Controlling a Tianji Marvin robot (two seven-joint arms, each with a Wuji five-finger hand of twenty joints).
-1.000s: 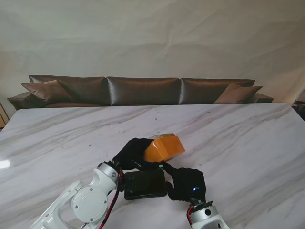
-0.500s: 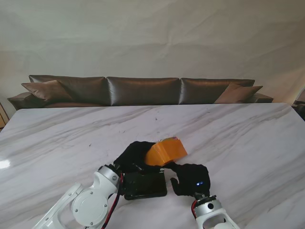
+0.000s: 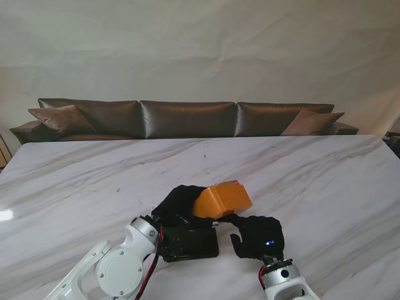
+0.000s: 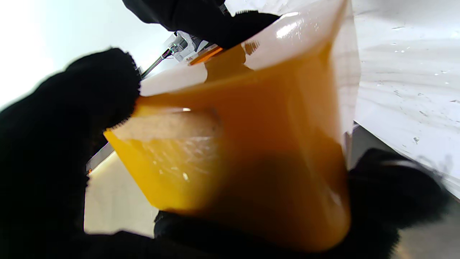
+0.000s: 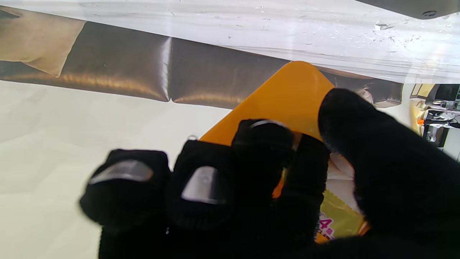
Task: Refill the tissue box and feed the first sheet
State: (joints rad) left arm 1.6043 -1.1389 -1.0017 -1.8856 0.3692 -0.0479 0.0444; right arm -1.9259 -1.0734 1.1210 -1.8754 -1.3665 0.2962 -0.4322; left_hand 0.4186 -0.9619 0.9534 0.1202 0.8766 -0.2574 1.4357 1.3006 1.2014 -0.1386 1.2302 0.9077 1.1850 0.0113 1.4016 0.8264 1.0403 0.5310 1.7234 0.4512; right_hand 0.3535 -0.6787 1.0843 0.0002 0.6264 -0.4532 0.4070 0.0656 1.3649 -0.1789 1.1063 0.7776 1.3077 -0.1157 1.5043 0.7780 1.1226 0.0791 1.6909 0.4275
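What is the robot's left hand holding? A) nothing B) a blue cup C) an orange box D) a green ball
C: the left robot hand in its black glove wraps the orange box, lifted off the marble table.

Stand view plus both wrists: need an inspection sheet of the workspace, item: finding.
Surface: white marble table, grey veins, some specks.
Job's things: orange tissue box lifted and tilted by the dark box; a glossy wrapper shows in the right wrist view.
Clutter: nothing seen.
Hands: left hand shut on the orange box; right hand has fingertips at the orange box's near edge, grip unclear.
Cables: red and black wires on the left arm.
Surroundings: brown leather sofa, pale backdrop.
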